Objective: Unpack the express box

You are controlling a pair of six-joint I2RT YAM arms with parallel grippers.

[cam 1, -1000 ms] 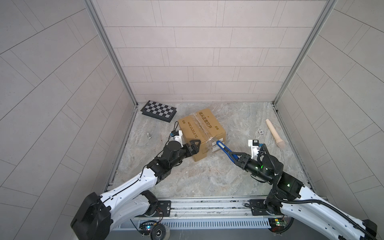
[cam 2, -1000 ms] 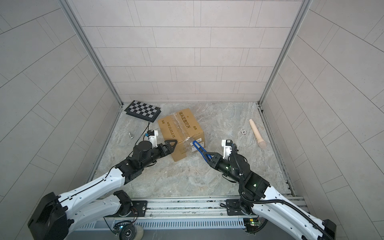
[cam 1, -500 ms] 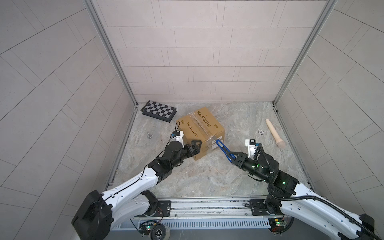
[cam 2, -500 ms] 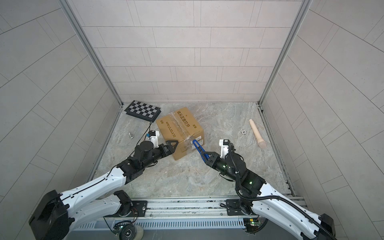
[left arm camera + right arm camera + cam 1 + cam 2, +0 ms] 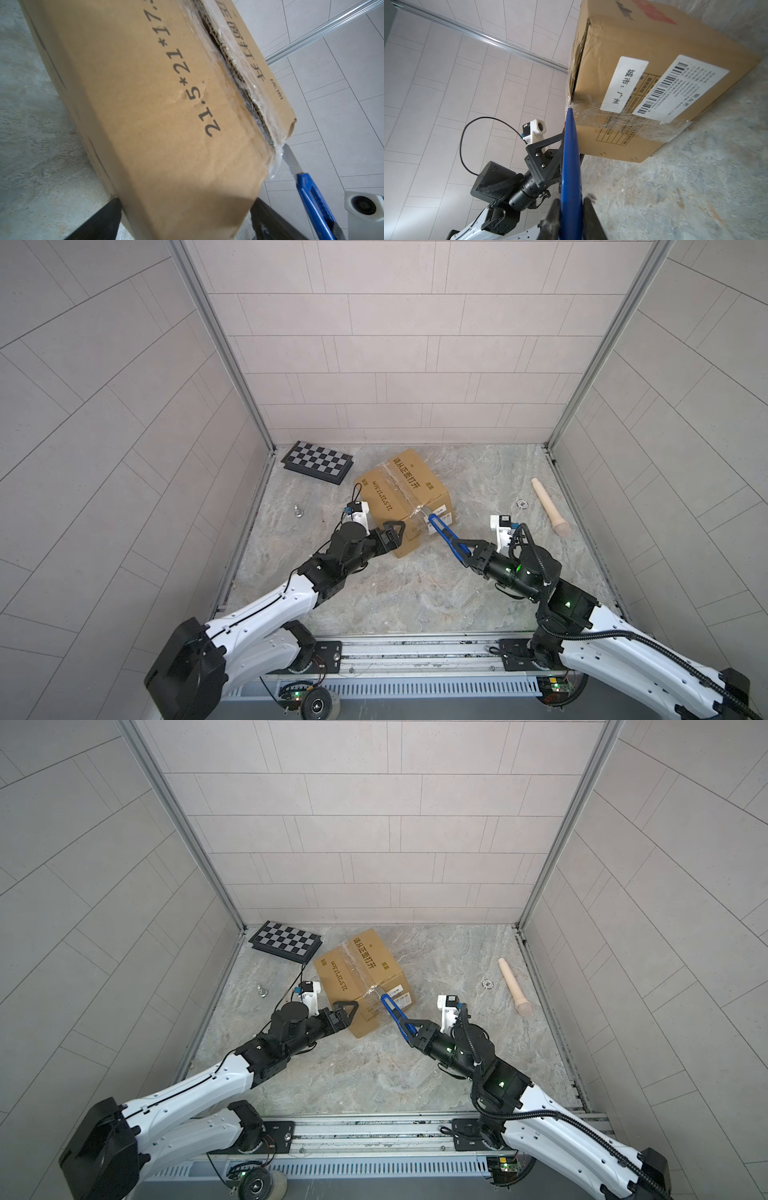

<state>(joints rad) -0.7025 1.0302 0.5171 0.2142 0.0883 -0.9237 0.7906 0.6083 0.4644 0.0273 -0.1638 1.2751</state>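
Express box (image 5: 401, 489) sat on floor (image 5: 415, 597) mid-back, beside chequered board (image 5: 318, 462). Left gripper (image 5: 395, 531) jaws stood wide, straddling box's near corner. Contact w/ cardboard unclear; lower finger hidden in both top views. Right gripper (image 5: 466, 555) clamped blue knife (image 5: 442, 531). Blade tip at top seam, partly lost under crumpled tape (image 5: 275, 162).

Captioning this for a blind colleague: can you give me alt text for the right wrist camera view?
The right gripper, shut on a blue utility knife, holds its tip at the clear-taped corner of the express box, a brown carton with a barcode label on a grey marbled surface. The open left gripper sits at the box behind the knife.
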